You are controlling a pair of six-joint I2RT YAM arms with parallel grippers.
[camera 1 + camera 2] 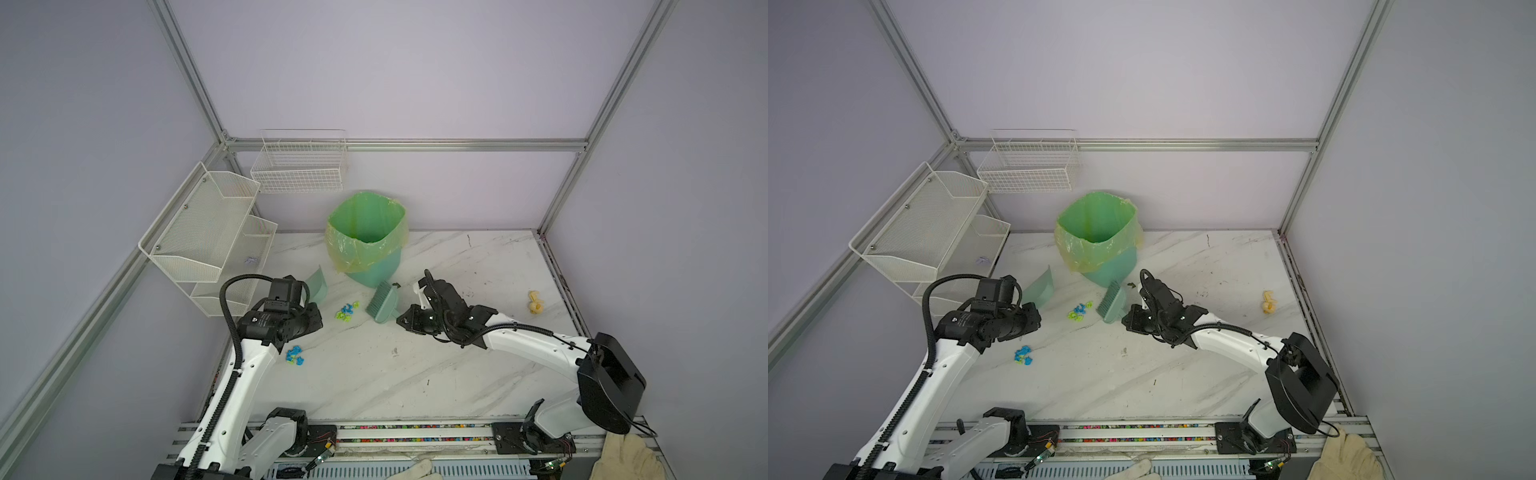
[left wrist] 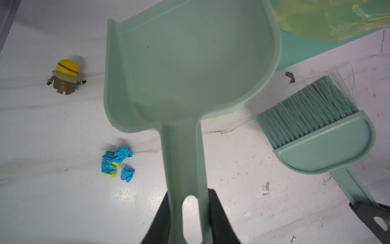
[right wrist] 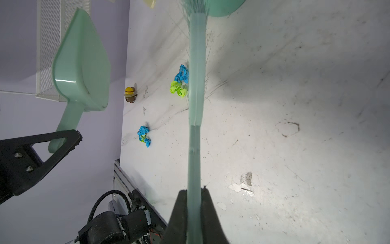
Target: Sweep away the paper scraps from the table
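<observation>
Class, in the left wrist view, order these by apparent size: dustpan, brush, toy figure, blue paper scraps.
1. dustpan, though it is nearest the camera
2. brush
3. toy figure and paper scraps: look about alike, not ranked

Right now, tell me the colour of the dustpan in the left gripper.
The dustpan is pale mint green, best seen in the left wrist view.

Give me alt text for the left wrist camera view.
The left gripper grips the handle of an empty mint-green dustpan over the white table. Blue and lime paper scraps lie near the handle, with a matching brush and a toy figure nearby.
</observation>
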